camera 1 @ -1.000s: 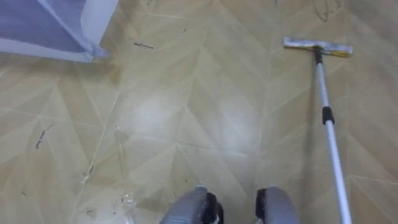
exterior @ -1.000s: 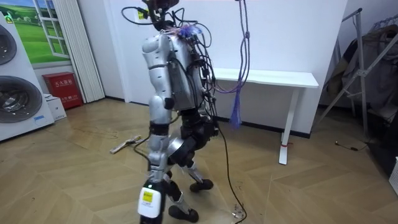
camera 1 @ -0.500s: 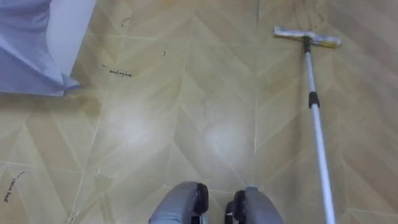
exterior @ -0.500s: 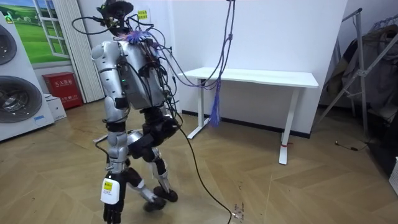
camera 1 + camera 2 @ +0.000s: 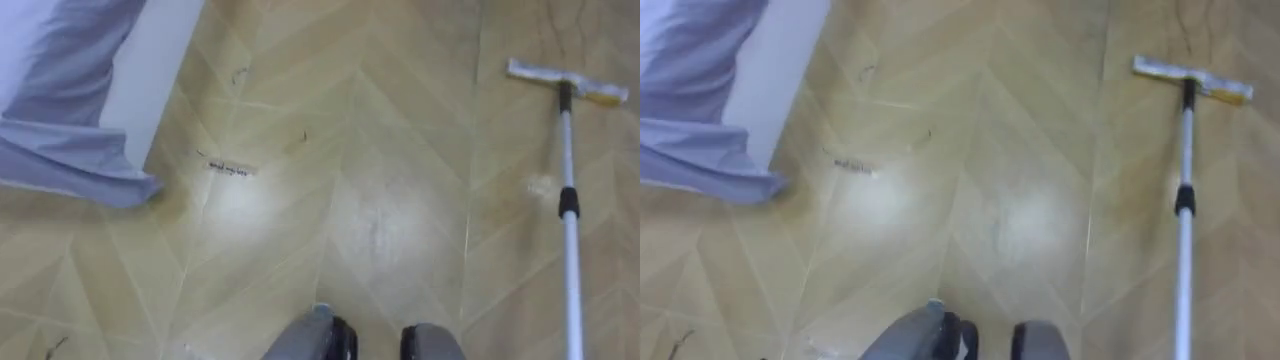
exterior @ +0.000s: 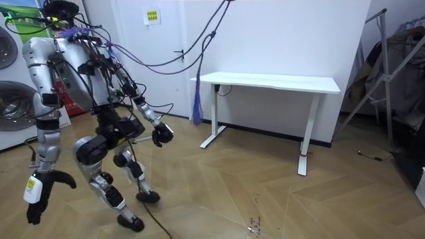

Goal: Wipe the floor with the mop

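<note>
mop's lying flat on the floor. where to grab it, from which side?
Probably best to take the mop by its pole, on the stretch nearer the robot, below the dark collar. Come down from above: the thin pole lies flat on the floor, so fingers would close across it. The head is at the far end, to the robot's right front.

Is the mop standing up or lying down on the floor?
Lying down. The mop rests flat on the wooden floor, stretched out along the boards, with nothing propping it up.
</note>
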{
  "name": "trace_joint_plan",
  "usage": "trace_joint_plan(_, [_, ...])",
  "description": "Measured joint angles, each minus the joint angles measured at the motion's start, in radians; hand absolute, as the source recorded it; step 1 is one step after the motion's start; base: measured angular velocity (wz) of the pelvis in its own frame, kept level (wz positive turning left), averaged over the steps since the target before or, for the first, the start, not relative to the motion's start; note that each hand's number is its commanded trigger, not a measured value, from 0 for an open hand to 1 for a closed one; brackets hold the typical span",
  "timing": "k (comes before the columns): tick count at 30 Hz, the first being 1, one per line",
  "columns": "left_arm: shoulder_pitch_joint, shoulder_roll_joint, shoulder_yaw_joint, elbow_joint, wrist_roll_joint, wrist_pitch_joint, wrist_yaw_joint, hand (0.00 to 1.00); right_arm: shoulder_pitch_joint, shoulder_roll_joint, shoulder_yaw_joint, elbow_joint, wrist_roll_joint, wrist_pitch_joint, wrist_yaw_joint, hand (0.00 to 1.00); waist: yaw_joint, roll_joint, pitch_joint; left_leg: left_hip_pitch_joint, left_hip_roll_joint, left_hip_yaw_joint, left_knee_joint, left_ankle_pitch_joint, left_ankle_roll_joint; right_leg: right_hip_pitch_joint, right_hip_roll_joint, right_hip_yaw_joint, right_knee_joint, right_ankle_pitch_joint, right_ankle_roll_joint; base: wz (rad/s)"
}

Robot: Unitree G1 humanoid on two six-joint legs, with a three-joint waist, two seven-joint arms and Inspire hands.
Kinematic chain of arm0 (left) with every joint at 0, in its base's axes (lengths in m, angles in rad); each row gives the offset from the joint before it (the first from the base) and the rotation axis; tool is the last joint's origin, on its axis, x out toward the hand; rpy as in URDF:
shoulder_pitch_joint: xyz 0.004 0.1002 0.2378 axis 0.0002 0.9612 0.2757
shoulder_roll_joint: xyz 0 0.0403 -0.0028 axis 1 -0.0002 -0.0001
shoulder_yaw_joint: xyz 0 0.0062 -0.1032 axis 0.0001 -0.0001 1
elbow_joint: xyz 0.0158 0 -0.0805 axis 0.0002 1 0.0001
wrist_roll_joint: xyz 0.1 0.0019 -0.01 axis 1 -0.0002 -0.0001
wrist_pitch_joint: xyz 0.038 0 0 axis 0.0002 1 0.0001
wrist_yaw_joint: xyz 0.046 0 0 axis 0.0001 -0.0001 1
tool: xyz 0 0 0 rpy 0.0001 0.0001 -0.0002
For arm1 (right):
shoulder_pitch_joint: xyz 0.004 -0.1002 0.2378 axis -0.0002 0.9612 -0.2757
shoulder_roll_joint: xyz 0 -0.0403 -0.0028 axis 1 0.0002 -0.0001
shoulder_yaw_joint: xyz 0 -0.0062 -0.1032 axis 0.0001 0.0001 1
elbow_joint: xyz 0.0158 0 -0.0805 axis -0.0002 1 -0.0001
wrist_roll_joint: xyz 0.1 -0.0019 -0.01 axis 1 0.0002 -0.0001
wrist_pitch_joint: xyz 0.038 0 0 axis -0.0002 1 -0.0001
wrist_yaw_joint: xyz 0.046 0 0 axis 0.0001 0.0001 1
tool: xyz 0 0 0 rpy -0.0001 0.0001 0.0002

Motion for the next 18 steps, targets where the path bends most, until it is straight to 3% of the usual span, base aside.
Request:
trace_joint_plan(2, [0.027, -0.005, 0.001, 0.011, 0.001, 0.015, 0.002, 0.00, -0.002, 0.016, -0.003, -0.008, -0.024, 0.010, 0.000, 1.00, -0.015, -0.002, 0.0009, 0.062, -0.011, -0.025, -0.034, -0.020, -0.008, 0.021, 0.005, -0.015, -0.188, 0.028, -0.028, -0.27])
trace_joint_plan(3, [0.039, -0.007, 0.001, 0.015, 0.000, 0.034, 0.009, 0.00, -0.001, 0.017, -0.021, -0.018, -0.040, 0.026, -0.002, 1.00, -0.015, -0.003, 0.0014, 0.093, -0.013, -0.035, -0.033, -0.042, -0.015, 0.042, 0.003, -0.046, -0.258, 0.046, -0.040, -0.08])
trace_joint_plan(5, [0.043, -0.008, 0.001, 0.029, -0.004, 0.061, 0.015, 0.00, -0.017, 0.015, -0.039, -0.017, -0.046, 0.044, -0.013, 1.00, -0.016, -0.012, 0.0059, 0.127, -0.020, -0.052, -0.014, -0.076, -0.032, 0.074, -0.009, -0.073, -0.238, 0.045, -0.065, 0.24])
trace_joint_plan(7, [0.045, -0.003, -0.001, 0.032, -0.012, 0.079, 0.020, 0.00, -0.081, 0.004, -0.054, 0.003, -0.048, 0.063, -0.020, 1.00, -0.010, -0.022, 0.0071, 0.103, -0.006, -0.027, 0.089, -0.073, -0.082, 0.084, -0.017, -0.081, -0.188, 0.002, -0.077, 0.26])
trace_joint_plan(8, [0.048, 0.008, -0.014, 0.029, -0.024, 0.080, 0.025, 0.00, -0.143, -0.007, -0.055, 0.016, -0.049, 0.068, -0.019, 1.00, 0.001, -0.038, 0.0157, 0.045, 0.032, 0.024, 0.240, -0.008, -0.165, 0.084, 0.009, -0.058, -0.146, -0.018, -0.084, -0.08])
trace_joint_plan(9, [0.056, 0.014, -0.027, 0.017, -0.044, 0.083, 0.034, 0.00, -0.200, -0.027, -0.055, 0.017, -0.046, 0.069, -0.016, 1.00, 0.027, -0.064, 0.0216, -0.022, 0.060, 0.057, 0.378, 0.103, -0.189, 0.084, 0.026, -0.038, -0.105, -0.038, -0.092, -0.20])
trace_joint_plan(10, [0.061, 0.014, -0.031, 0.014, -0.048, 0.084, 0.034, 0.00, -0.228, -0.040, -0.052, 0.015, -0.044, 0.068, -0.014, 1.00, 0.042, -0.074, 0.0233, -0.055, 0.070, 0.063, 0.437, 0.163, -0.187, 0.086, 0.031, -0.035, -0.090, -0.047, -0.102, -0.27])
trace_joint_plan(11, [0.072, 0.014, -0.037, 0.003, -0.048, 0.085, 0.032, 0.00, -0.276, -0.067, -0.044, 0.001, -0.033, 0.060, -0.001, 1.00, 0.063, -0.085, 0.0224, -0.114, 0.083, 0.064, 0.496, 0.186, -0.170, 0.090, 0.039, -0.033, -0.067, -0.072, -0.118, -0.12])
trace_joint_plan(12, [0.080, 0.020, -0.038, -0.020, -0.047, 0.085, 0.027, 0.00, -0.316, -0.089, -0.035, -0.012, -0.012, 0.048, 0.014, 1.00, 0.074, -0.099, 0.0241, -0.177, 0.093, 0.062, 0.462, 0.157, -0.145, 0.095, 0.039, -0.033, -0.047, -0.097, -0.118, -0.04])
trace_joint_plan(13, [0.085, 0.022, -0.038, -0.031, -0.042, 0.084, 0.021, 0.00, -0.332, -0.097, -0.034, -0.021, 0.003, 0.043, 0.021, 1.00, 0.083, -0.101, 0.0254, -0.203, 0.102, 0.063, 0.422, 0.146, -0.143, 0.102, 0.040, -0.033, -0.041, -0.108, -0.117, 0.04])
trace_joint_plan(15, [0.102, 0.026, -0.034, -0.050, -0.029, 0.087, -0.014, 0.00, -0.379, -0.105, -0.027, -0.038, 0.040, 0.021, 0.047, 1.00, 0.100, -0.117, 0.0290, -0.238, 0.112, 0.052, 0.142, 0.143, -0.149, 0.161, 0.037, -0.034, -0.048, -0.156, -0.107, 0.04])
trace_joint_plan(16, [0.108, 0.027, -0.033, -0.052, -0.028, 0.087, -0.022, 0.00, -0.379, -0.103, -0.027, -0.038, 0.050, 0.020, 0.052, 1.00, 0.103, -0.116, 0.0278, -0.234, 0.118, 0.051, 0.070, 0.149, -0.152, 0.184, 0.037, -0.034, -0.053, -0.171, -0.100, 0.03])
trace_joint_plan(17, [0.125, 0.033, -0.034, -0.057, -0.028, 0.087, -0.042, 0.00, -0.362, -0.099, -0.022, -0.038, 0.081, 0.019, 0.070, 1.00, 0.102, -0.113, 0.0256, -0.218, 0.126, 0.048, -0.002, 0.185, -0.140, 0.236, 0.027, -0.039, -0.063, -0.206, -0.093, 0.07])
trace_joint_plan(18, [0.129, 0.040, -0.033, -0.057, -0.027, 0.088, -0.059, 0.00, -0.321, -0.097, -0.009, -0.038, 0.108, 0.019, 0.091, 1.00, 0.098, -0.114, 0.0140, -0.187, 0.127, 0.072, 0.003, 0.192, -0.113, 0.278, 0.006, -0.044, -0.076, -0.233, -0.074, 0.17])
